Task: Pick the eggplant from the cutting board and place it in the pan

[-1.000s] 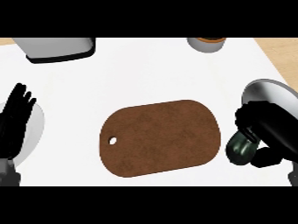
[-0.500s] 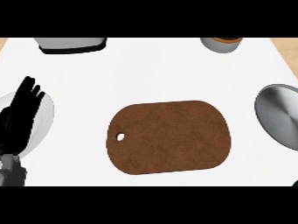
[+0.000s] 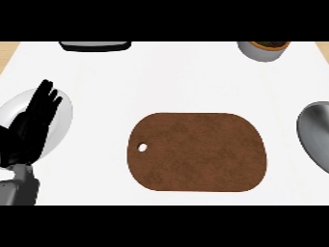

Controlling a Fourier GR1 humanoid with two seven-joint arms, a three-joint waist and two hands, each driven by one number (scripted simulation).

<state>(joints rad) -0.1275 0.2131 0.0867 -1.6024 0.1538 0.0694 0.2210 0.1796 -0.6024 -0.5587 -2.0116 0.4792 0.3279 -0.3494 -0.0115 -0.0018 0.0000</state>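
The right hand, seen half a second before the previous frame curled round something dark at 3 o'clock, had gone from view. The board [image 3: 196,152] lay bare; no eggplant showed anywhere, its place untellable. One pan [image 3: 325,139] at 3 o'clock, one plate [image 3: 61,107], one left hand [image 3: 32,125] resting open, holding nothing, at 9 o'clock.

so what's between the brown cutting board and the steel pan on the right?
Nothing: the head view shows bare white counter between the brown wooden cutting board and the steel pan.
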